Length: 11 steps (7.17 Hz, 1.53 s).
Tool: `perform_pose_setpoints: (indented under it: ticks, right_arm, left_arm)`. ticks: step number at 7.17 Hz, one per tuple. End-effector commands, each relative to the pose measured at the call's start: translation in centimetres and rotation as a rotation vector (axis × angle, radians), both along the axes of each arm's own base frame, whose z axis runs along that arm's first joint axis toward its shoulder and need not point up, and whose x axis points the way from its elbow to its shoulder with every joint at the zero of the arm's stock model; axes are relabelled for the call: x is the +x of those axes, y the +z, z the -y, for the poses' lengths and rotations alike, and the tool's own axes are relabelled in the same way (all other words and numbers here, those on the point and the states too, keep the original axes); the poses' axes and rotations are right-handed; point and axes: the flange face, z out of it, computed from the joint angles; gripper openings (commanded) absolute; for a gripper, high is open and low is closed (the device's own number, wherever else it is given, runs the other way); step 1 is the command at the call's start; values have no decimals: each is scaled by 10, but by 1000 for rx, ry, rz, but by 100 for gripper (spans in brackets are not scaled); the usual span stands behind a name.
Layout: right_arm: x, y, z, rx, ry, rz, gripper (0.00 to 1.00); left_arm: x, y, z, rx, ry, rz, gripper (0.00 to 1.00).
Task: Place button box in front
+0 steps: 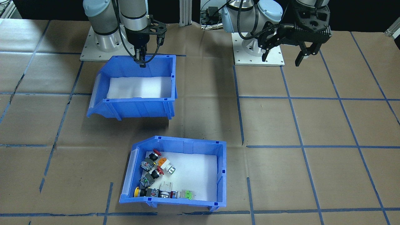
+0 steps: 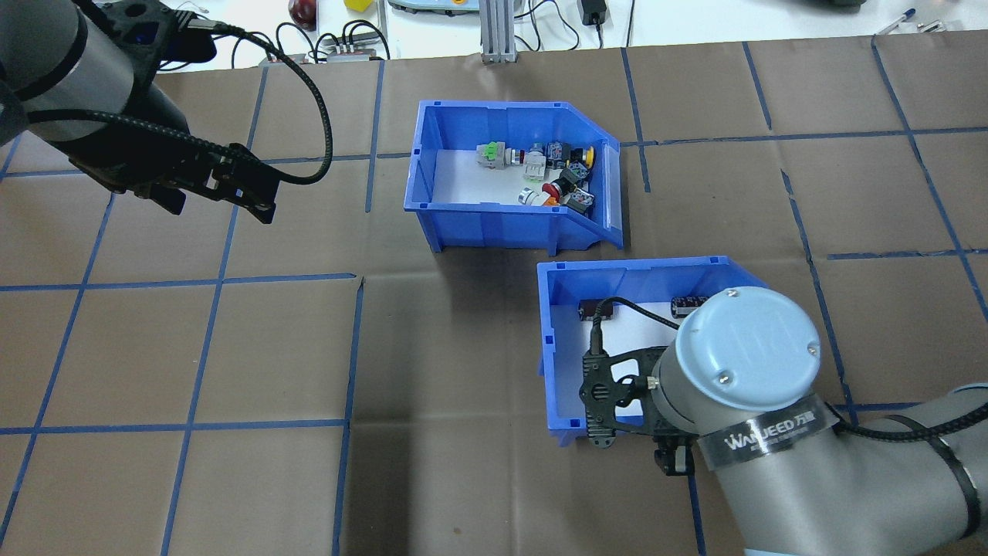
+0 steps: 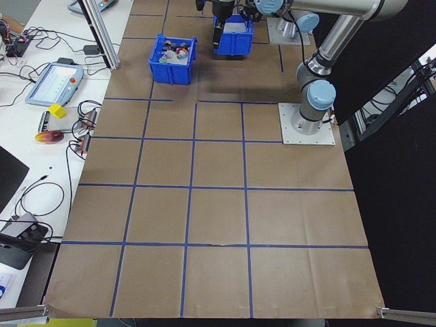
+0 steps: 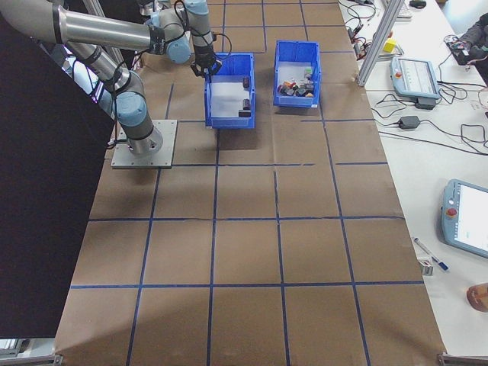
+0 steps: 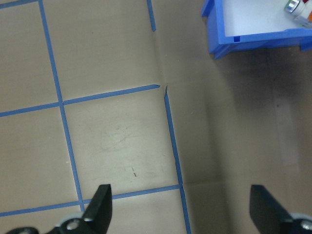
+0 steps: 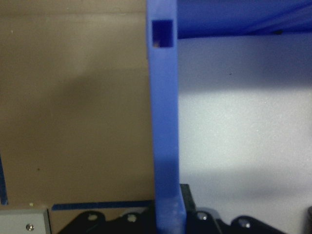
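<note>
The button box [image 1: 175, 145], a blue bin with a white liner and several colourful push-buttons [image 1: 153, 175], rests on the brown table toward the operators' side; the overhead view shows the button box [image 2: 494, 224] at the far middle. A second blue bin [image 1: 140, 107] holding dark cylinders [image 2: 594, 310] is nearer the robot. My right gripper [image 1: 140, 61] is shut on that bin's rear wall [image 6: 165, 122], and the bin appears lifted, with a shadow under it. My left gripper [image 1: 284, 54] hangs open and empty over bare table, its fingers [image 5: 100, 204] wide apart.
Two grey arm base plates [image 1: 93, 54] [image 1: 259, 59] sit at the robot's edge of the table. Blue tape lines [image 2: 355, 347] grid the brown surface. An aluminium post [image 2: 494, 31] and cables stand past the far edge, and a teach pendant [image 3: 54, 82] lies off the table.
</note>
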Motion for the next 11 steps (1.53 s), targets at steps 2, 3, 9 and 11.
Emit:
perform_pose_setpoints:
  ticks: [2, 3, 9, 11]
  right_arm:
    - [88, -19, -14, 25, 52, -19, 7]
    - [94, -23, -11, 2, 32, -4, 7]
    - [95, -32, -5, 9, 20, -14, 68]
    - [87, -26, 4, 6, -8, -14, 100]
  left_arm:
    - [16, -2, 3, 6, 34, 6, 99]
    - [16, -2, 3, 6, 34, 6, 99]
    - [17, -1, 3, -1, 37, 2, 99]
    - [17, -2, 3, 4, 36, 8, 99]
